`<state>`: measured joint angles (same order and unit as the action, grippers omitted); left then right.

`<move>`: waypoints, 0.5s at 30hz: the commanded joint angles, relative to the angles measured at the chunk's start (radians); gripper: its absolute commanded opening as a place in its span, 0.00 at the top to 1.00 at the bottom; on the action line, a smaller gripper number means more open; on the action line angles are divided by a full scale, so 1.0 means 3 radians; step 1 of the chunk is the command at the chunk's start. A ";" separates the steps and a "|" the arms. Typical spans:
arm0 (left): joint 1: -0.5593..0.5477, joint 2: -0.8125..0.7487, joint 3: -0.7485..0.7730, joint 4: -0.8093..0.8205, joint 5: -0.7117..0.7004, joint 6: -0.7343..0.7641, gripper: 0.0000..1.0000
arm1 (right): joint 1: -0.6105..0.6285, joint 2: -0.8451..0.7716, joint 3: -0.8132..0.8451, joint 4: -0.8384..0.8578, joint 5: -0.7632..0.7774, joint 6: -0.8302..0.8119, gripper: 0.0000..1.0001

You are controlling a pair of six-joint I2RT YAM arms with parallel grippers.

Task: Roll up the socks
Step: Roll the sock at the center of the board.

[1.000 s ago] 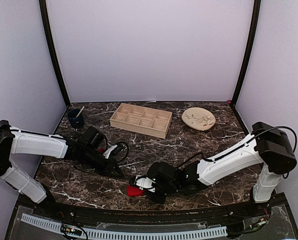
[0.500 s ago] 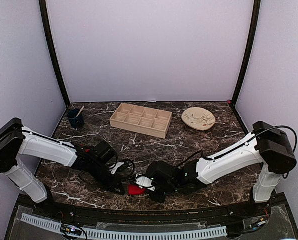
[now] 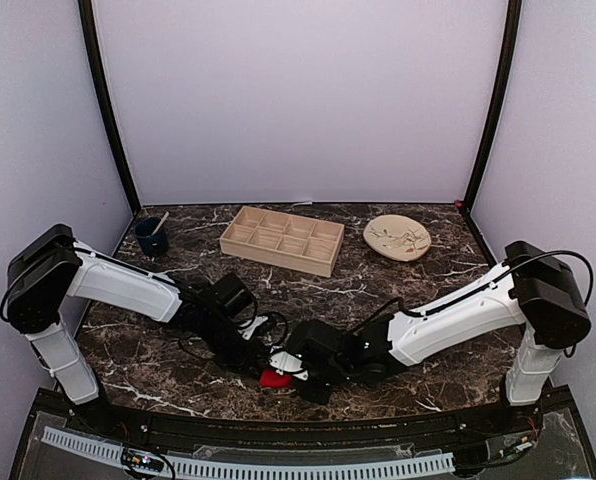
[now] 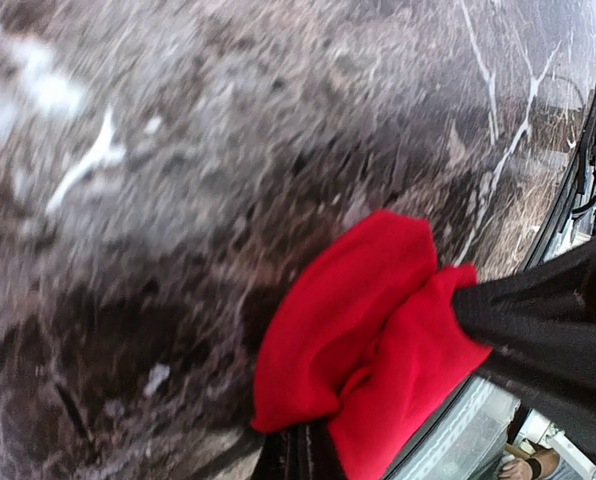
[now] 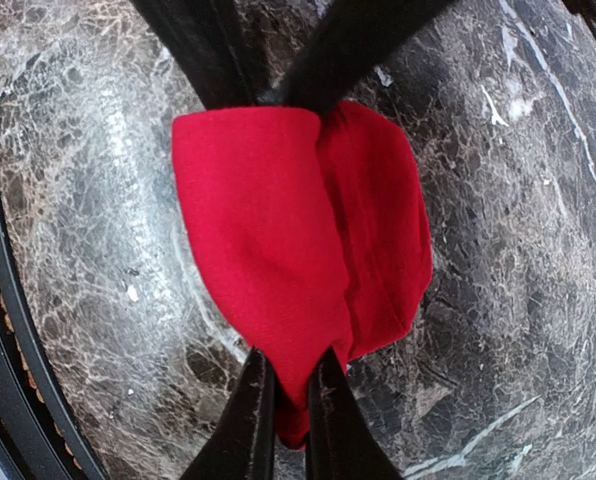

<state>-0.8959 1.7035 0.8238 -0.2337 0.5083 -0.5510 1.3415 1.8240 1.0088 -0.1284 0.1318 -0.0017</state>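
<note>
**The right end effector grips, and the left touches, the red bundle at the near edge of the table**

The bright red soft fabric socks (image 5: 298, 250) lie as one folded bundle on the dark marble table (image 3: 378, 290). They are close to its near edge and a little left of the middle. In the right wrist view the bundle shows two layers, with a fold line that runs along it. I cannot tell from the pictures where one sock ends and the other begins.

The right end effector (image 5: 290, 375) is closed narrow on the bundle. Its two black fingers stand almost together, and a tip of red fabric is pinched between them.

The left end effector (image 4: 300, 445) is at the opposite end of the bundle. It is also fully closed, and its fingertips meet on the edge of the red fabric. In the right wrist view its fingers form a narrow V whose point touches the cloth. So the socks are held from the right side only and rest on the table between the two end effectors.

In the top view both arms reach low over the table and meet at the bundle, the left from the left side and the right from the right.

Farther back, well apart from the socks, stands a pale wooden tray with small compartments (image 3: 282, 240). To the right of it lies a round beige plate (image 3: 397, 238). At the far left corner is a dark blue cup (image 3: 152, 237) with a thin stick in it.
</note>
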 commanded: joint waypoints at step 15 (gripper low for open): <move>-0.0020 -0.0029 0.0157 -0.0610 -0.1224 0.0117 0.97 | -0.0119 0.0236 0.0366 -0.0507 -0.0201 0.0214 0.90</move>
<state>-0.9009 1.7241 0.8848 -0.2691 0.4103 -0.5114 1.3258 1.8610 1.0992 -0.2489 0.1097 0.0261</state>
